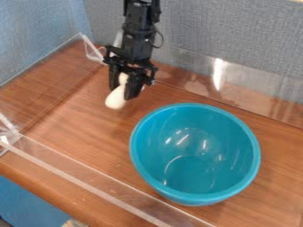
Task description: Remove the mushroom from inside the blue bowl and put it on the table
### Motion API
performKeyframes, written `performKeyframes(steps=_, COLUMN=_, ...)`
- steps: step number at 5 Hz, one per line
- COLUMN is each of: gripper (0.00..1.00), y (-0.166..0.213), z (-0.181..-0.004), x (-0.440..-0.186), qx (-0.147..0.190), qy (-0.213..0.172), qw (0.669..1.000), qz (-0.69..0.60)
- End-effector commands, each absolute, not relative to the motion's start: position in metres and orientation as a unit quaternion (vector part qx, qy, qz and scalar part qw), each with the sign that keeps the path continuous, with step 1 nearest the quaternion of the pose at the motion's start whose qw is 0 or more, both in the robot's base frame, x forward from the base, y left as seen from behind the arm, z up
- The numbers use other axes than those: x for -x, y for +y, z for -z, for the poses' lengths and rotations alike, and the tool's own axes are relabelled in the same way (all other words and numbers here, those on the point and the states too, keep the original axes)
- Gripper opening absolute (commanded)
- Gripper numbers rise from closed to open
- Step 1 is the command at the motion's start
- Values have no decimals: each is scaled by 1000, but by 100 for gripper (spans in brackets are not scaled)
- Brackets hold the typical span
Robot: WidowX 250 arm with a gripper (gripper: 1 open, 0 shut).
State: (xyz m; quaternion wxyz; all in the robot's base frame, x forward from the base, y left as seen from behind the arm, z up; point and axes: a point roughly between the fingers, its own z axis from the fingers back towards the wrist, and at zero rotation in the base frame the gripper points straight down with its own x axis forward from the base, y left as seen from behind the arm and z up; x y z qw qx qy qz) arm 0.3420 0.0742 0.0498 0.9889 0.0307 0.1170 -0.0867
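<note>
The blue bowl stands at the front right of the table, and its inside holds nothing. My gripper hangs left of and behind the bowl, over the tabletop. It is shut on the mushroom, whose cream-white stem pokes out below the black fingers. The stem's lower end is close to the wood; I cannot tell whether it touches. The cap is hidden between the fingers.
A low clear acrylic wall runs around the table's edges. A grey-blue backdrop rises behind the table.
</note>
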Motion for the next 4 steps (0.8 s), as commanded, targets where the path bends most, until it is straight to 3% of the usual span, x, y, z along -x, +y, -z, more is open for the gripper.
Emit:
performKeyframes(steps=1, gripper=0, y=80, z=-64, x=-355, qx=-38, qy=84, qw=993, qz=79)
performKeyframes(steps=2, gripper=0, y=86, z=-57, x=-357, qx=-37, qy=83, qw=991, qz=97)
performKeyframes(steps=3, gripper=100, y=91, z=-53, x=-357, qx=-36, qy=78, qw=990, qz=112)
performKeyframes(steps=4, gripper=0, y=97, z=-48, x=-357, qx=-37, qy=75, qw=988, qz=133)
